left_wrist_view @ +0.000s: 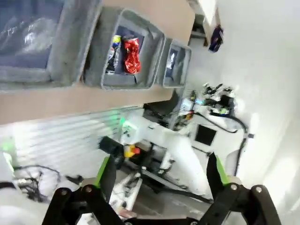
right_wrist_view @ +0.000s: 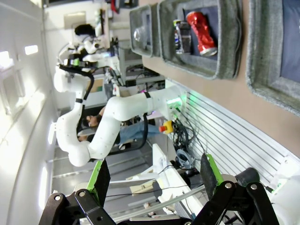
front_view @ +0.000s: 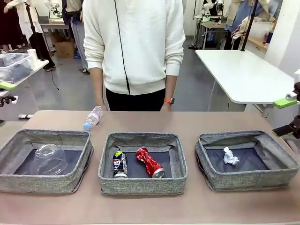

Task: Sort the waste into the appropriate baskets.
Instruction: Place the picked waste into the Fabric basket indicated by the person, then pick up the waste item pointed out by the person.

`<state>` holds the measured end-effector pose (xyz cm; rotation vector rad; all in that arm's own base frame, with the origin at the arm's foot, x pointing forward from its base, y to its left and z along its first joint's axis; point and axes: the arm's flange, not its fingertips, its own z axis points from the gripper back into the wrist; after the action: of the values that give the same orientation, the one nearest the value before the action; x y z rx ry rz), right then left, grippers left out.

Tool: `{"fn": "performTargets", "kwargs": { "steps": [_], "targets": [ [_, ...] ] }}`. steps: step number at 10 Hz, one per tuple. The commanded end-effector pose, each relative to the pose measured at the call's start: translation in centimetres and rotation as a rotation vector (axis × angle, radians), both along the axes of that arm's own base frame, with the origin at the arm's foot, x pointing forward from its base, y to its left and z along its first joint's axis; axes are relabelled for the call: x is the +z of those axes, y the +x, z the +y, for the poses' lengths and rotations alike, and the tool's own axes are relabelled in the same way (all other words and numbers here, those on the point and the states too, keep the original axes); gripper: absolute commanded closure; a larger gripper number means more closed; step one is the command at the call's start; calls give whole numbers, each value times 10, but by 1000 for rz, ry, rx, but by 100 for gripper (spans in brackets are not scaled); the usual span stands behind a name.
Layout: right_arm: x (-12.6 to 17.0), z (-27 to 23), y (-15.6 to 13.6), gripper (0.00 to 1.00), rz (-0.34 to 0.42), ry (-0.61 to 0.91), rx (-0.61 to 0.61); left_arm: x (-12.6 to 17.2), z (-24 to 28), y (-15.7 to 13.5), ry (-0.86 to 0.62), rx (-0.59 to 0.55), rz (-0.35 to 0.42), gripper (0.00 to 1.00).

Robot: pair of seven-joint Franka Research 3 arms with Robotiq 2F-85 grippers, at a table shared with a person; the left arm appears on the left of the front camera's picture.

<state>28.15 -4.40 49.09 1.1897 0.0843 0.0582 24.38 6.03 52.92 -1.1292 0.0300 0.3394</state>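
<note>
Three grey baskets stand in a row. The left basket (front_view: 75,180) holds a clear plastic cup (front_view: 49,159). In the middle basket (front_view: 140,185) lie a dark can (front_view: 120,164) and a dented red can (front_view: 150,162). A crumpled paper ball (front_view: 230,157) rests in the right basket (front_view: 248,180). A small blue-capped bottle (front_view: 93,117) lies on the table behind the left basket, near the person's hand. My left gripper (left_wrist_view: 161,178) and right gripper (right_wrist_view: 154,180) are both open and hold nothing, drawn back off the table's near side.
A person in a white sweater (front_view: 136,47) stands at the far edge with both hands down by the table. The brown table (front_view: 187,119) has bare room behind and in front of the baskets. A white table (front_view: 239,70) stands at the back right.
</note>
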Motion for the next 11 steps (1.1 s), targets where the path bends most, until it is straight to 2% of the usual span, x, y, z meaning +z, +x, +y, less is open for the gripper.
{"fn": "performTargets", "kwargs": {
  "steps": [1,11],
  "targets": [
    [2,-1,0,0,-8,17,5,10,-26,6,60,-54,-83,0],
    [2,-1,0,0,-8,17,5,10,-26,6,60,-54,-83,0]
  ]
}}
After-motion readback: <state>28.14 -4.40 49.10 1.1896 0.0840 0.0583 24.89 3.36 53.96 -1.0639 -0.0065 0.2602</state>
